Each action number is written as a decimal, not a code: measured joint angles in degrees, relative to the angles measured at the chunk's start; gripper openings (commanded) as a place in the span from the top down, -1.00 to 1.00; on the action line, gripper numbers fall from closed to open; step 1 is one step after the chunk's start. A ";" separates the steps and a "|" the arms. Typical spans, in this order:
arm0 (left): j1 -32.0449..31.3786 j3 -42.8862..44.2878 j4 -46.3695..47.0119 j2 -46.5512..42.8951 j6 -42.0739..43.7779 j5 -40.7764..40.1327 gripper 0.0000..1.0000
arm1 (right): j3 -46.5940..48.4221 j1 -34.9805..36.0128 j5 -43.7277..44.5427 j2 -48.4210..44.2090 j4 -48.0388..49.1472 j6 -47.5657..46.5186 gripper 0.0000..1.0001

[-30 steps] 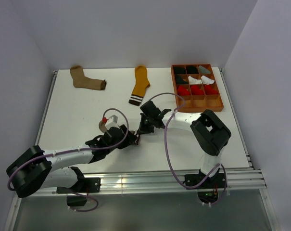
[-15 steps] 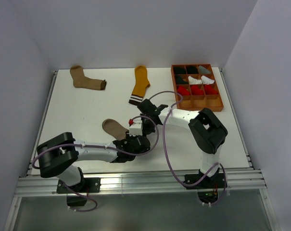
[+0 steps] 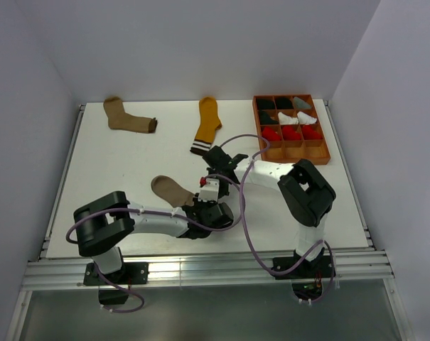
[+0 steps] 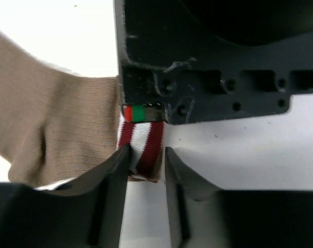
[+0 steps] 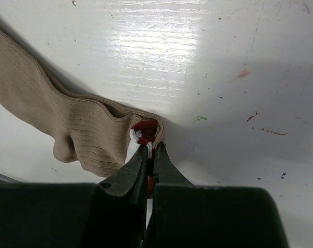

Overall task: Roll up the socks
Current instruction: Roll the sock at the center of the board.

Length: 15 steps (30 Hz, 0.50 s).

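Swung inward, left gripper [image 4: 146,155] straddles, jaws apart, the cuff of the light brown sock [image 4: 58,129]; right gripper [image 5: 150,147] pinches it.

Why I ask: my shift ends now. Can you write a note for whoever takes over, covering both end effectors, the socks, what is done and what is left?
Left end effector: jaws part open, straddling the striped cuff of the light brown sock; not clearly clamped.
Right end effector: shut on that same cuff.
The light brown sock lies flat in the middle of the table. The tan sock and the mustard sock lie flat at the far edge.
Done: nine socks rolled, in the box.
Left: roll all three.
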 measured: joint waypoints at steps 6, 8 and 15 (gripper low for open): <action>-0.02 3.76 -6.95 2.19 -3.45 -1.77 0.99 | -0.85 -0.26 -1.57 -0.04 2.12 0.59 0.98; -0.15 4.42 -7.91 2.58 -3.76 -1.97 0.99 | -2.10 -0.48 -2.47 -0.46 4.15 1.25 0.87; 1.25 1.81 -5.22 -0.02 -3.10 1.40 0.99 | -12.07 -1.25 -4.35 -5.88 16.31 4.81 0.19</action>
